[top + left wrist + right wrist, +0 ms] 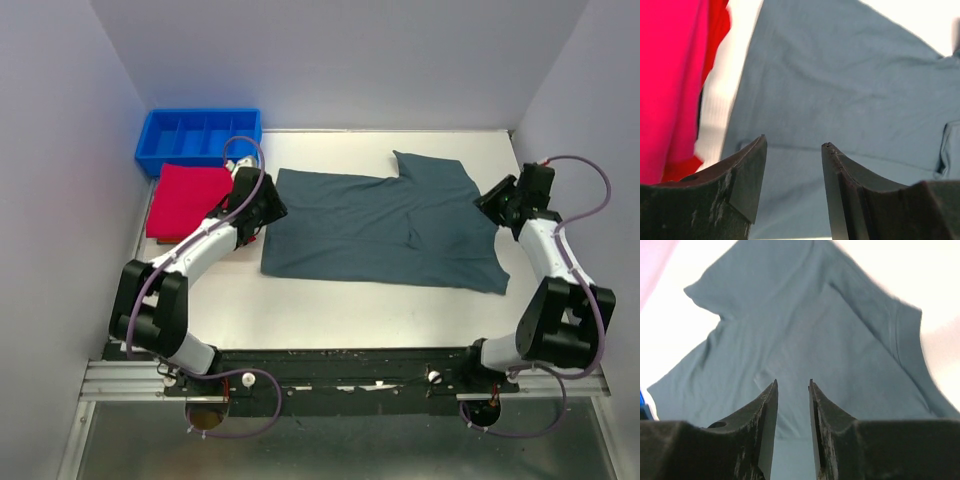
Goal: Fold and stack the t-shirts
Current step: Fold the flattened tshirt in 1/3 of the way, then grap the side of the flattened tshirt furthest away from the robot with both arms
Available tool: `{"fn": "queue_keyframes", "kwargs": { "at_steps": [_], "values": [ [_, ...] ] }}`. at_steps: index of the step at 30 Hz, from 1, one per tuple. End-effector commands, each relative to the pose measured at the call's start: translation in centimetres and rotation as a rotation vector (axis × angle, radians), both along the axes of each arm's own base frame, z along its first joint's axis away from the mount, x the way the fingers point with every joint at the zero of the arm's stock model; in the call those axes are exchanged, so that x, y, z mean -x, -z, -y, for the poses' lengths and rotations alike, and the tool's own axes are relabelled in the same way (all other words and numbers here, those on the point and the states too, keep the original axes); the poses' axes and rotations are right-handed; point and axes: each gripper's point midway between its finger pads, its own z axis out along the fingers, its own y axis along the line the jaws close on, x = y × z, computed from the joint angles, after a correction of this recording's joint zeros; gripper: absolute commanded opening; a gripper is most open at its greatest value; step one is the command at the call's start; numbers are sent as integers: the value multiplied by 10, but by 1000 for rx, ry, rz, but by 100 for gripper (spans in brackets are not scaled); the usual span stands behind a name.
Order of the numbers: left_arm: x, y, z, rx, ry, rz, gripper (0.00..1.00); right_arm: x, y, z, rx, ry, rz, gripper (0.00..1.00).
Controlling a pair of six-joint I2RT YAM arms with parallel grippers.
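Observation:
A slate-blue t-shirt [385, 225] lies partly folded on the white table, one sleeve sticking out at the far right. It fills the left wrist view [840, 90] and the right wrist view [805, 325]. A folded red t-shirt [187, 198] lies at the far left, also in the left wrist view [670, 85]. My left gripper [268, 208] is open and empty at the blue shirt's left edge [793, 145]. My right gripper [490, 203] is open and empty at the shirt's right edge [792, 384].
A blue divided bin [200, 138] stands at the far left corner behind the red shirt. Bare white table [340, 310] lies in front of the blue shirt. Grey walls close in on the left, back and right.

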Motion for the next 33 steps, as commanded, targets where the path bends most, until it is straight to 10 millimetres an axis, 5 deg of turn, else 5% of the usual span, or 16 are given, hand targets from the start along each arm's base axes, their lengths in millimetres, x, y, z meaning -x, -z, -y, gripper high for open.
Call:
{"fn": "queue_keyframes", "kwargs": {
  "at_steps": [1,7,15,22,25,27,30,33],
  "values": [
    [-45,-17,12,-20,49,52,62,-43,-12,18,51,17,17,39],
    [-108,-12,16,36,36,51,65,-99,-2,31,59,25,-8,44],
    [-171,32,16,14,8,-13,65,-168,23,45,79,24,-56,50],
    [-189,48,4,24,-28,-29,67,-213,51,50,43,15,-166,55],
    [-191,52,7,66,-11,-43,67,-225,74,44,-13,-19,-208,68],
    [-193,53,8,81,-8,-44,67,-234,67,45,-10,-17,-191,70],
    [-193,55,10,92,0,-47,67,-235,68,45,-18,-30,-169,100],
    [-193,58,11,111,8,-58,67,-235,71,48,-44,-30,-167,91]
  ]
}}
